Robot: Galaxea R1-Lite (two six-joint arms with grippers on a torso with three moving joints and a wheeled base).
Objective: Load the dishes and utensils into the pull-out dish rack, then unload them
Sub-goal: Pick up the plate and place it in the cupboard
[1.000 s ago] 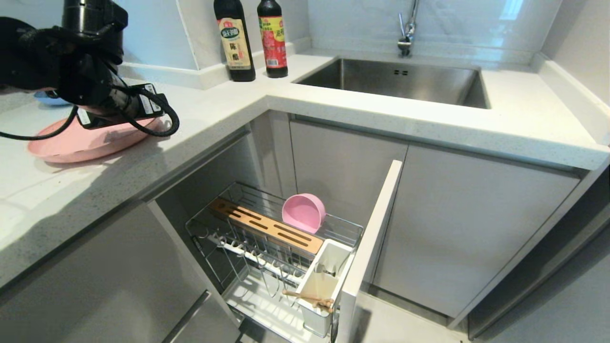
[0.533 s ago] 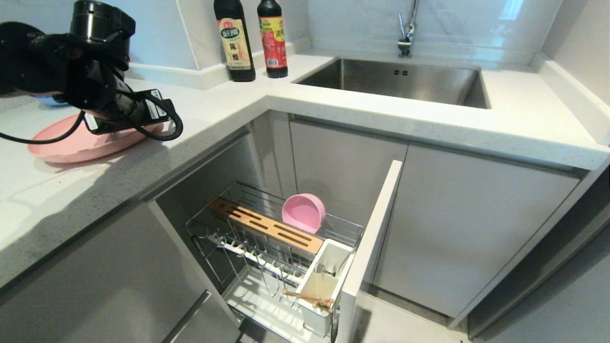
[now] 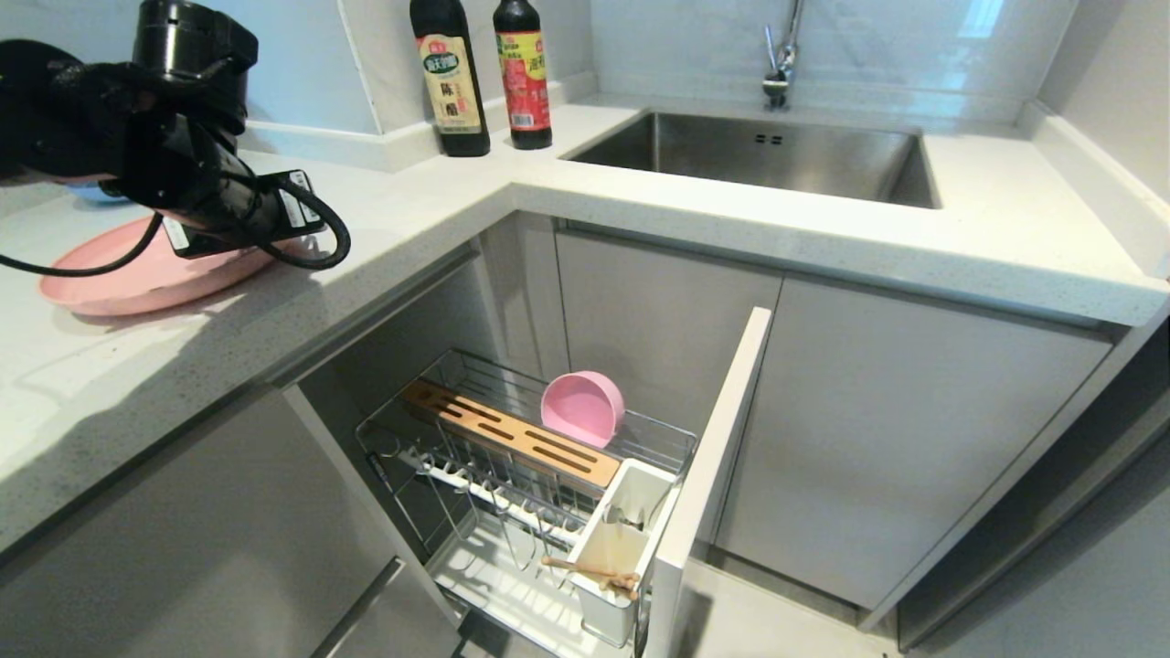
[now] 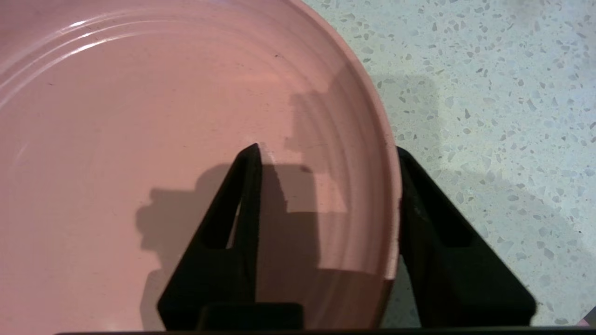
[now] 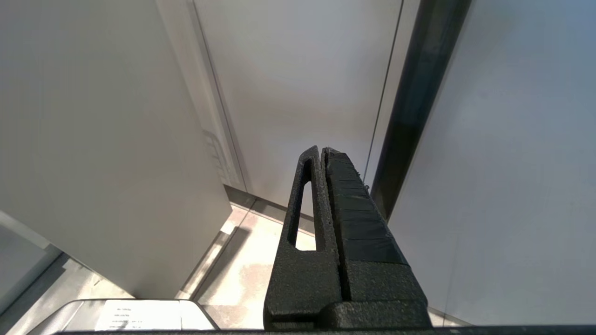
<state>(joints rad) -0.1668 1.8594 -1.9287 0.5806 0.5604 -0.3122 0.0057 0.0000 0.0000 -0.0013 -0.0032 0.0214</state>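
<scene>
**Left pincer straddling the pink plate's rim**

The left pincer (image 4: 326, 153) is over the pink plate (image 4: 139, 139) on the speckled surface (image 4: 489, 93); one finger (image 4: 233, 223) sits inside the plate, the other outside its rim, apart and not visibly clamped; the pink bowl (image 3: 582, 408) lies on its side in the pull-out dish rack (image 3: 512, 475), beside the bamboo strip (image 3: 512, 434); the chopsticks (image 3: 594, 574) rest at the white utensil cup (image 3: 622, 539); the right pincer (image 5: 322, 153) hangs near cabinet fronts, fingers together.
</scene>
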